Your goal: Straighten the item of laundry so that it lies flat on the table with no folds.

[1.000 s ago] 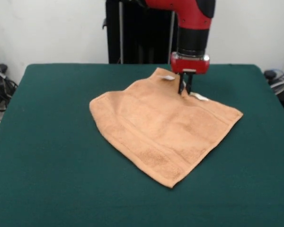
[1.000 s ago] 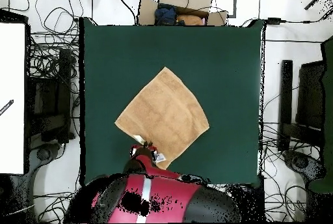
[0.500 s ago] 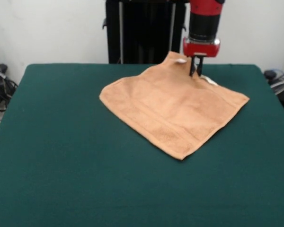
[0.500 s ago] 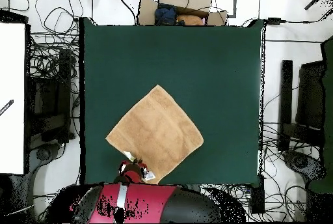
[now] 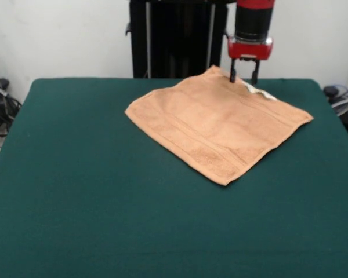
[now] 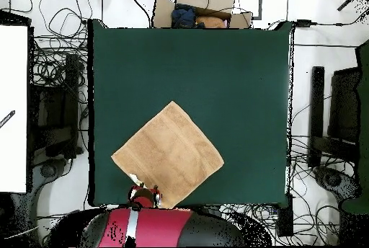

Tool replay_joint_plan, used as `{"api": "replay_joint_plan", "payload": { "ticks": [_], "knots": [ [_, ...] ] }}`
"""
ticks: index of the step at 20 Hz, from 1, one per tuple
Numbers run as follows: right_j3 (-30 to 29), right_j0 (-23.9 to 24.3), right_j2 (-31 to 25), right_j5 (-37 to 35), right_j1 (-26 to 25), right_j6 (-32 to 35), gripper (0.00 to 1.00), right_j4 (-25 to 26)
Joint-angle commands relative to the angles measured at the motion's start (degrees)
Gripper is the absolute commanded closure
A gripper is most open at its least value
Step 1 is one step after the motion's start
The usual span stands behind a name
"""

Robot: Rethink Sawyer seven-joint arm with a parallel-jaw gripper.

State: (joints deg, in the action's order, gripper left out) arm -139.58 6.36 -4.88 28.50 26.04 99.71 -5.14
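The towel (image 5: 219, 128) lies spread nearly flat, diamond-wise, at the table's (image 5: 75, 220) robot-side edge; the gripper (image 5: 243, 74), fingers apart and empty, hangs over its far corner. Little smoothing appears left.

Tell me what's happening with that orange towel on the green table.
A red robot arm's gripper hangs with open jaws just above the far corner of the peach-orange towel, beside its white label. The towel lies spread out, apparently without folds, near one edge of the table.
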Motion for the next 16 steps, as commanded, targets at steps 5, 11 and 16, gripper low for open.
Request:
{"api": "replay_joint_plan", "payload": {
  "ticks": [5,11,16],
  "knots": [
    [3.5,1.7,-5.2,-6.3,0.1,11.9,0.00,0.7],
    [4.9,3.2,-6.2,-1.5,-2.9,14.8,0.00,2.3],
    [1.5,2.1,-4.7,-7.5,9.4,12.7,0.00,0.0]
  ]
}}
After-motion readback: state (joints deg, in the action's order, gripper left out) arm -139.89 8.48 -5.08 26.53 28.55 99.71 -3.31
